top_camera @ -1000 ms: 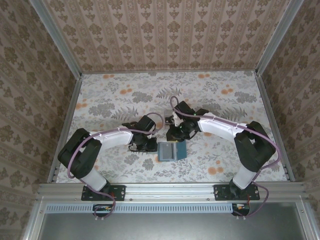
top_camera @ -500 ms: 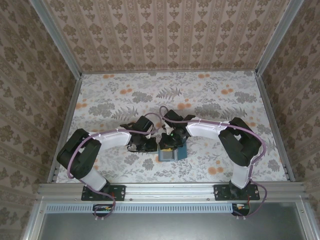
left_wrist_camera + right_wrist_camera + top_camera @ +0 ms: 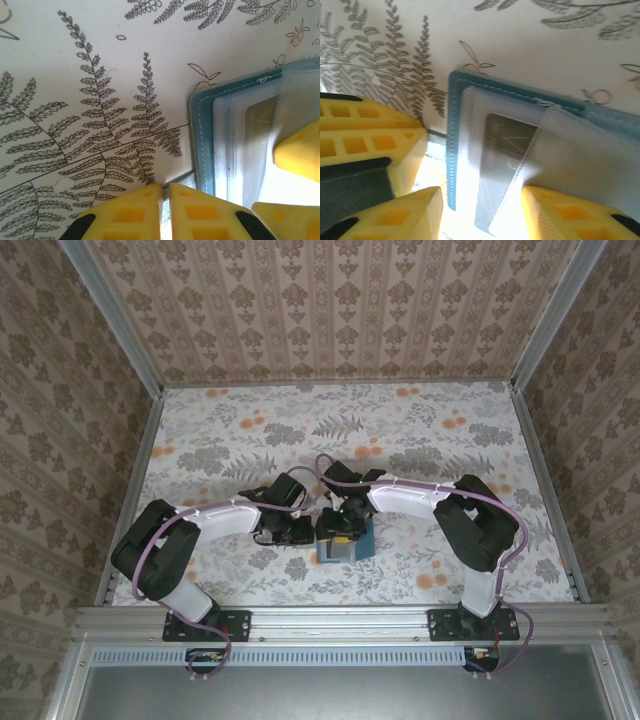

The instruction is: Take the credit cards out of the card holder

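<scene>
On table, near middle, card holder lay open. I saw left gripper pinched closed just beside its left edge; right gripper stood parted over clear sleeve, credit card tucked inside.

One card holder; one credit card visible, possibly more hidden.

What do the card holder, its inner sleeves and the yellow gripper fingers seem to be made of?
The card holder: probably faux leather or soft vinyl, matte teal, with a stitched seam along its edge. Its inner sleeves: thin clear plastic, glossy; a dark card shows through. The right gripper's fingers: likely moulded or printed plastic, matte yellow, with recessed pockets.
</scene>
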You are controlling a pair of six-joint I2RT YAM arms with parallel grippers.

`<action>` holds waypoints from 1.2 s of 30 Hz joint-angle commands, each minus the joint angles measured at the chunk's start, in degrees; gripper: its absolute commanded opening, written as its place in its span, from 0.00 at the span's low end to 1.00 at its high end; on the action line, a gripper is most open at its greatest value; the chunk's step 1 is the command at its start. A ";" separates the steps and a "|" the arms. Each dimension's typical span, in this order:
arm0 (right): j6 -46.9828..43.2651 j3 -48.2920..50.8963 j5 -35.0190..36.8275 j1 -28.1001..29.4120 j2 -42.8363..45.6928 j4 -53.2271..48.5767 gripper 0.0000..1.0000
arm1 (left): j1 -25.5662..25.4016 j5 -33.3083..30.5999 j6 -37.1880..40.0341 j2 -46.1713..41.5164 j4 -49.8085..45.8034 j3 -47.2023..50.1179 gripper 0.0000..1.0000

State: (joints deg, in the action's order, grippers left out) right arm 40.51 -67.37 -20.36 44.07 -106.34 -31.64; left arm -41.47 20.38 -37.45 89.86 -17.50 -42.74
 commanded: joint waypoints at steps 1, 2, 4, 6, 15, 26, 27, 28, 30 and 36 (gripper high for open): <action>-0.70 -0.80 8.97 0.75 0.76 -8.38 0.51 | 0.47 -0.25 0.66 -0.58 -3.02 1.26 0.13; -0.78 -1.03 10.00 0.96 1.07 -9.21 0.52 | 0.49 -0.25 0.71 -0.57 -3.06 1.28 0.13; -1.02 -1.69 12.93 1.31 1.65 -11.32 0.55 | 0.45 -0.25 0.67 -0.65 -3.07 1.32 0.13; -1.45 -2.38 15.99 1.62 2.09 -13.52 0.58 | 0.51 -0.25 0.71 -0.57 -3.07 1.25 0.13; -2.63 -3.91 25.01 2.12 2.98 -20.97 0.62 | 0.58 -0.17 0.98 0.18 -3.17 0.83 0.13; -3.41 -2.09 28.10 2.14 3.21 -21.87 0.63 | 0.68 -1.03 1.24 0.49 -4.90 -0.35 0.13; -3.42 -1.64 28.35 2.13 3.25 -21.64 0.63 | 0.58 -1.13 1.24 0.49 -5.11 -0.53 0.13; -3.55 -1.17 28.36 2.14 3.24 -21.09 0.63 | 0.59 -1.22 1.24 0.48 -5.23 -0.62 0.13; -3.60 -0.12 28.10 2.13 2.91 -19.88 0.63 | 0.61 -1.27 1.15 0.40 -5.30 -0.84 0.13; -3.51 2.09 26.10 1.96 2.12 -17.11 0.63 | 0.52 -1.47 0.85 -0.48 -5.94 -2.10 0.13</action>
State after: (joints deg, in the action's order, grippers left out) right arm 37.50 -66.52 5.65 45.80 -104.55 -49.10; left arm -41.17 20.34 -37.45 89.89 -20.08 -43.57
